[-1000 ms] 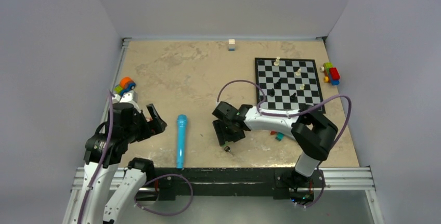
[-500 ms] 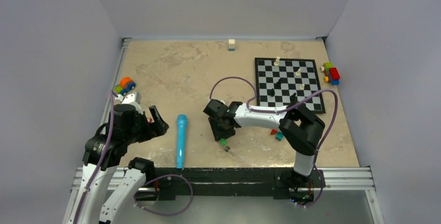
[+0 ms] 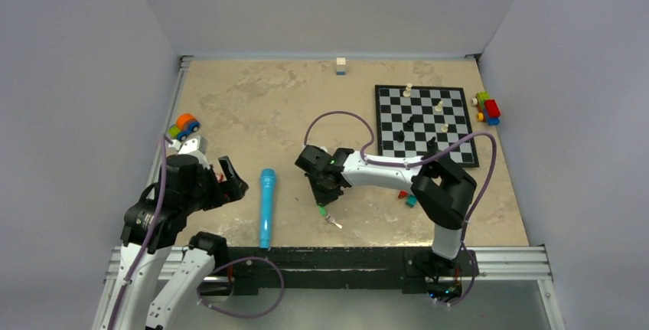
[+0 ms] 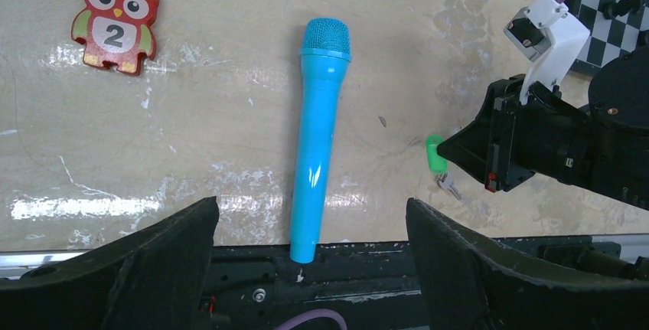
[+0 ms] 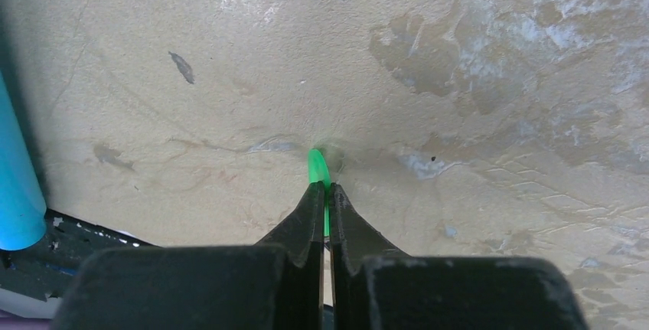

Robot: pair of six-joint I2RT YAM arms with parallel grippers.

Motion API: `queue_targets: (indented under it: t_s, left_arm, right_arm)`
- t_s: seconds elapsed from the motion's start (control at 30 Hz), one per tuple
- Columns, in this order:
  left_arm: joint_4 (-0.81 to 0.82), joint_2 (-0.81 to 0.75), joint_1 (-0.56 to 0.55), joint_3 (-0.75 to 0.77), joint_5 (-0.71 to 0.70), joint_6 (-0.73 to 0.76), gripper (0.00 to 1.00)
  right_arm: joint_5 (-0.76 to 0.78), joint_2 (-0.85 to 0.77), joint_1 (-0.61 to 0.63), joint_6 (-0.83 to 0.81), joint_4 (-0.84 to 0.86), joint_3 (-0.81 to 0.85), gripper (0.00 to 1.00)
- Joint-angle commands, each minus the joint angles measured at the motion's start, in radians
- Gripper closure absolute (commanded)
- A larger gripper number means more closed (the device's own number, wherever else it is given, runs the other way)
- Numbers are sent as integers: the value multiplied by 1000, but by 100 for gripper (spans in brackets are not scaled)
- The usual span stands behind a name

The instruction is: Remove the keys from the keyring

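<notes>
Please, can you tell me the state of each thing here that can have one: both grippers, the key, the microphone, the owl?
Right gripper: shut on the green key.
Green key: pinched in that grip, its end sticking out ahead.
Left gripper: open, holding nothing.
Blue microphone: lying on its side, untouched.
Owl piece: lying flat, face up.

Green key cap, blue microphone, black-white checkered chessboard

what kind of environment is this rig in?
Probably a lab data-collection cell: plain grey walls around a beige tabletop, an aluminium mounting rail, and scattered props like a chessboard and toy microphone.
</notes>
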Motion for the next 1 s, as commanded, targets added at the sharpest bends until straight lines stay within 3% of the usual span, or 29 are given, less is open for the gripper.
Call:
queue_targets:
  t_s: [0.0, 0.27, 0.5, 0.97]
  left_arm:
    - [39, 0, -6, -4, -2, 16, 5]
    - [51, -4, -6, -7, 16, 27, 4]
    - [89, 0, -6, 19, 173, 80, 1]
    - [326, 50, -6, 199, 502, 172, 1]
  right_arm:
    - [59, -21, 5, -16, -42, 25, 100]
    - [27, -112, 5, -52, -24, 21, 100]
    - [16, -199, 5, -88, -73, 90, 100]
    - [16, -265, 5, -189, -199, 535, 100]
